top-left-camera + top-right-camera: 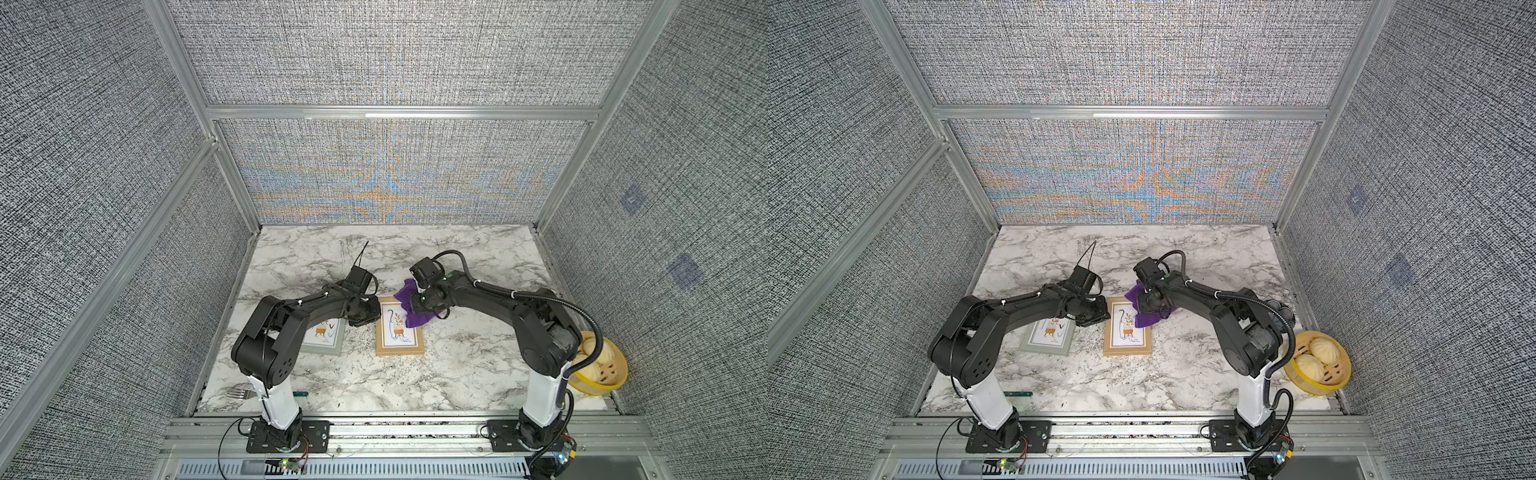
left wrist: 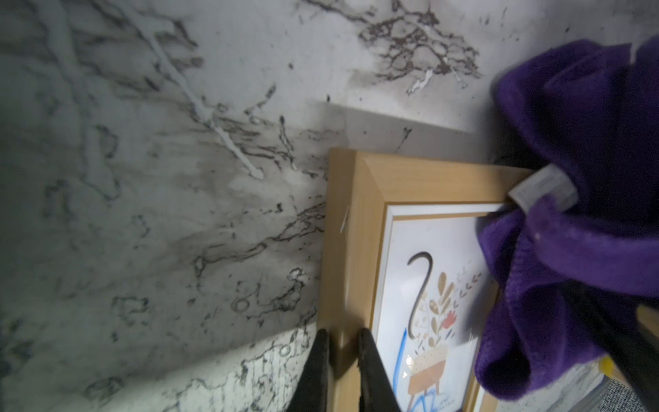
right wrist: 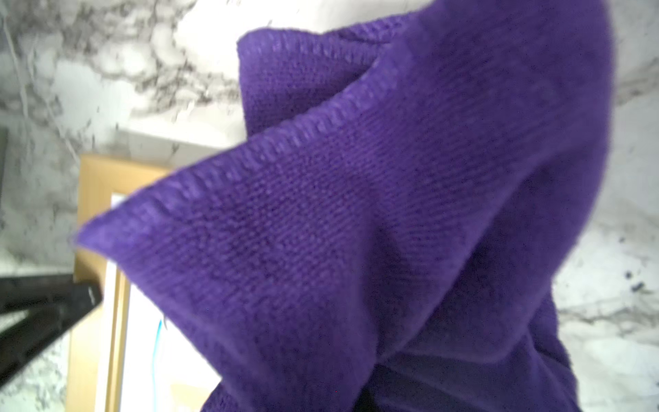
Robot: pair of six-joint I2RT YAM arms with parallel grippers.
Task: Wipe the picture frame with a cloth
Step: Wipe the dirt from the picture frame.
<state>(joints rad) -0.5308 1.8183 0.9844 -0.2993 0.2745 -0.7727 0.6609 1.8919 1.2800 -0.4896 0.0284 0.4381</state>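
A light wooden picture frame [image 1: 399, 351] [image 1: 1127, 351] with a plant print lies flat in the middle of the marble table. My left gripper [image 1: 370, 318] [image 2: 342, 333] is shut on the frame's left border [image 2: 360, 228], one finger outside the edge and one on the border's face. A deep purple cloth [image 1: 405, 291] [image 1: 1133, 296] [image 2: 570, 142] hangs bunched over the frame's far right corner. My right gripper [image 1: 417, 307] is shut on it. In the right wrist view the cloth [image 3: 356, 214] fills the picture and hides the fingertips.
A second, grey picture frame [image 1: 324, 340] lies left of the wooden one, partly under my left arm. A yellow steamer basket [image 1: 598, 388] with buns stands at the right edge. A fork [image 1: 237, 392] lies near the front left corner. Fabric walls enclose the table.
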